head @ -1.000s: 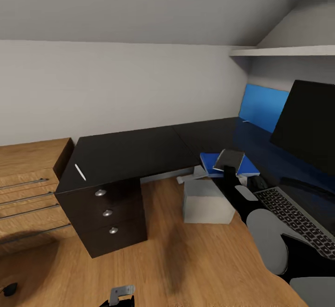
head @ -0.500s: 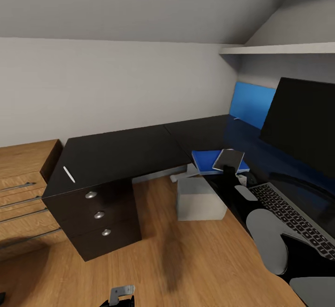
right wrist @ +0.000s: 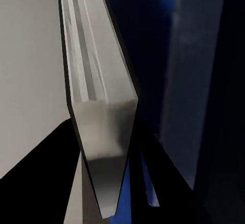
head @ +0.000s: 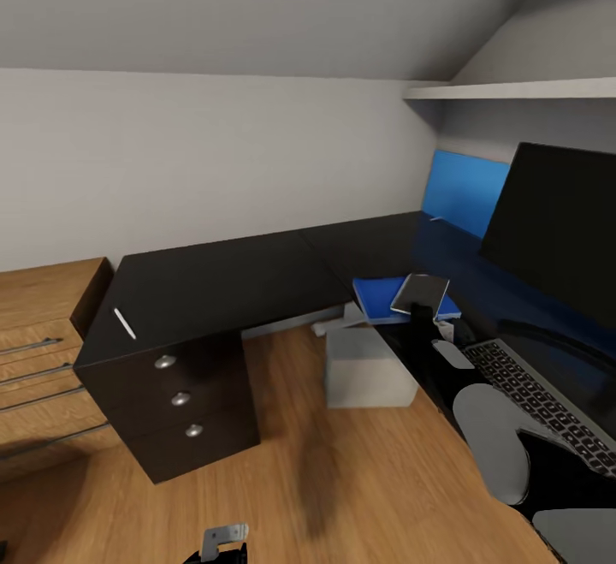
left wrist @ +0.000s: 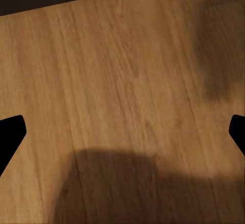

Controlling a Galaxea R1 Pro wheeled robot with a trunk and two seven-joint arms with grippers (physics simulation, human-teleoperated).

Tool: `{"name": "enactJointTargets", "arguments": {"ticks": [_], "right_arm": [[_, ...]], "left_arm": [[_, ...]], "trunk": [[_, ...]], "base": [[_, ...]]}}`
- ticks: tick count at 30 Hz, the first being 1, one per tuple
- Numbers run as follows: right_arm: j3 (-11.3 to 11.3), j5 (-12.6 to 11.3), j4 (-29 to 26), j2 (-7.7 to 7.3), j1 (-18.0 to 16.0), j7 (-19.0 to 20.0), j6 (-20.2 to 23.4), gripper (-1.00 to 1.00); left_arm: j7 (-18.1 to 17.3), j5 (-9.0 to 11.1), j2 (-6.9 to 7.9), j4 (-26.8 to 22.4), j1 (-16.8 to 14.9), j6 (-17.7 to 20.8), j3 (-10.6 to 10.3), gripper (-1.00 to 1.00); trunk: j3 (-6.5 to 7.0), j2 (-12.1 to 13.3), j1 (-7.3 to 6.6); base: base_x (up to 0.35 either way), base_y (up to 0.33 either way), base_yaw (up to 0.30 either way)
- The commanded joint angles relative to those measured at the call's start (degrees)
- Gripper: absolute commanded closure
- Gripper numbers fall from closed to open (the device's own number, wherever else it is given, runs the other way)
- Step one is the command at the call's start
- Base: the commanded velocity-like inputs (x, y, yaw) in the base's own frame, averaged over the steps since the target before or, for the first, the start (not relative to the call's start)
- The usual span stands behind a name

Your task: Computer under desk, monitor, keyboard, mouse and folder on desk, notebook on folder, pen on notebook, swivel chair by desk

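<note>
The monitor (head: 560, 230) stands on the right wing of the table (head: 231, 277), and the keyboard (head: 543, 397) lies in front of it near the front edge, so those two steps look done. The computer (head: 368, 367) sits on the floor (head: 342, 478) at the inner corner of the L, only partly under the table edge as far as I can judge. The folder (head: 385, 297) is already on the table, near the front edge just beyond the keyboard. The mouse cannot be made out for certain; a dark lump beside the keyboard may be it.

The right claw (head: 421, 314) holds the notebook (head: 421, 293) over the folder. In the right wrist view the grey book (right wrist: 97, 106) stands edge-on between the claw's fingers (right wrist: 35, 183), gripped tight, so it looks carried rather than set down, though whether it touches the folder I cannot tell. The left claw (left wrist: 122, 132) hangs low over bare floor with its fingertips (left wrist: 10, 134) wide apart and nothing between them.

Left to do, by my reading: release the notebook on the folder, fetch the pen (head: 125, 323), which lies well apart near the table's far left edge above the drawers (head: 180, 397), lay it on the notebook, and bring the chair alongside
</note>
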Motion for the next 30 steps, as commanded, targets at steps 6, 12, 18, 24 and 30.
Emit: {"name": "enactJointTargets", "arguments": {"ticks": [6,12,18,24,30], "right_arm": [[0.04,-0.59,0.11,-0.01,-0.06,0.32,-0.07,1.00],[0.04,-0.74,0.11,-0.01,-0.06,0.32,0.10,1.00],[-0.01,-0.83,0.14,0.03,-0.06,0.32,0.15,1.00],[0.01,-0.86,0.16,0.20,-0.06,0.29,0.17,1.00],[0.00,-0.86,0.43,0.33,-0.06,0.02,0.25,1.00]], "left_arm": [[0.37,0.26,0.10,-0.19,-0.10,-0.32,-0.48,-1.00],[0.37,0.26,0.11,-0.19,-0.10,-0.32,-0.48,-1.00],[0.37,0.26,0.18,-0.19,-0.10,-0.32,-0.48,-1.00],[0.38,0.26,0.20,-0.15,-0.10,-0.32,-0.48,-1.00],[0.37,0.26,0.20,-0.14,-0.10,-0.32,-0.48,-1.00]], "trunk": [[-0.05,-0.03,0.02],[-0.05,-0.03,0.02],[-0.05,-0.03,0.02],[-0.05,-0.03,0.02],[-0.05,-0.03,0.02]], "base": [[0.160,0.000,0.000],[0.059,0.000,0.000],[0.169,0.000,0.000],[0.034,0.000,0.000],[0.003,0.000,0.000]]}}
